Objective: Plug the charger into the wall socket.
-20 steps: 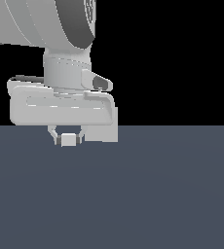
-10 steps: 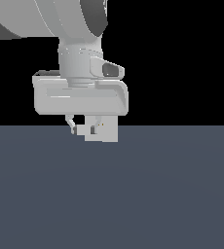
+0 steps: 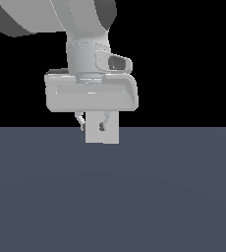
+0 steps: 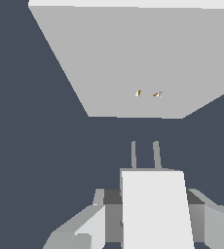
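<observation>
In the wrist view my gripper (image 4: pixel 150 197) is shut on the charger (image 4: pixel 155 216), a white block with two thin prongs (image 4: pixel 133 154) sticking out ahead. The prongs point toward the wall socket (image 4: pixel 128 58), a flat white panel with two small orange dots (image 4: pixel 148 93), and stop short of it with a gap. The prongs line up roughly with the dots. In the exterior view the gripper (image 3: pixel 93 123) hangs under the hand, and a white square, apparently the socket (image 3: pixel 110 135), overlaps the fingers. The charger is not clear there.
A flat dark grey floor (image 3: pixel 113 197) fills the lower half of the exterior view, with black background above. The arm's hand body (image 3: pixel 90 96) sits just above the white square.
The hand has moved toward the exterior view's right and turned about its axis. The white square under it now looks larger than the small block seen a second ago.
</observation>
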`<state>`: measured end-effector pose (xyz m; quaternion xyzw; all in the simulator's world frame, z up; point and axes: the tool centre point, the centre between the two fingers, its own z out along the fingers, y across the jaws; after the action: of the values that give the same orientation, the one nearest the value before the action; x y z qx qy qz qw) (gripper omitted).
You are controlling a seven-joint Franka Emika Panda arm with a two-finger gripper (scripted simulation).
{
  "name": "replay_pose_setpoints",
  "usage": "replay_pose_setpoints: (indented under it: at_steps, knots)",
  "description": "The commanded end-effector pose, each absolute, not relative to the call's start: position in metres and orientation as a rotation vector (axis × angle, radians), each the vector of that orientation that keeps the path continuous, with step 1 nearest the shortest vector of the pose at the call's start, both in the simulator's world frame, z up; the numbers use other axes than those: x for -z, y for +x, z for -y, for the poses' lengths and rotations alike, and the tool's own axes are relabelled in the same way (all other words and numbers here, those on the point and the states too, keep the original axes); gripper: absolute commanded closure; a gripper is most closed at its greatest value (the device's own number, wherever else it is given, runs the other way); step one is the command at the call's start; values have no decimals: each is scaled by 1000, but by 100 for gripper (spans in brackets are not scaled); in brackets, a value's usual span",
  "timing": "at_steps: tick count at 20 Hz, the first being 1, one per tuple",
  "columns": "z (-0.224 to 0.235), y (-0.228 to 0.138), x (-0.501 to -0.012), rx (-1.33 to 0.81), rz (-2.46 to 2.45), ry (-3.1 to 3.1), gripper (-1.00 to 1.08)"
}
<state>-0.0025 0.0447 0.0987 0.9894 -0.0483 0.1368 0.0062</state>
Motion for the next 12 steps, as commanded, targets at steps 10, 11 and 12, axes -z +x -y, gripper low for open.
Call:
replay_pose_setpoints:
  at_steps: [10,11,12]
  knots:
    - [-42,-2,-100,-424,185,3091,108]
    - [-41,-1,-100,-424,185,3091,108]
    - [-41,0,-100,-424,185,3091,108]
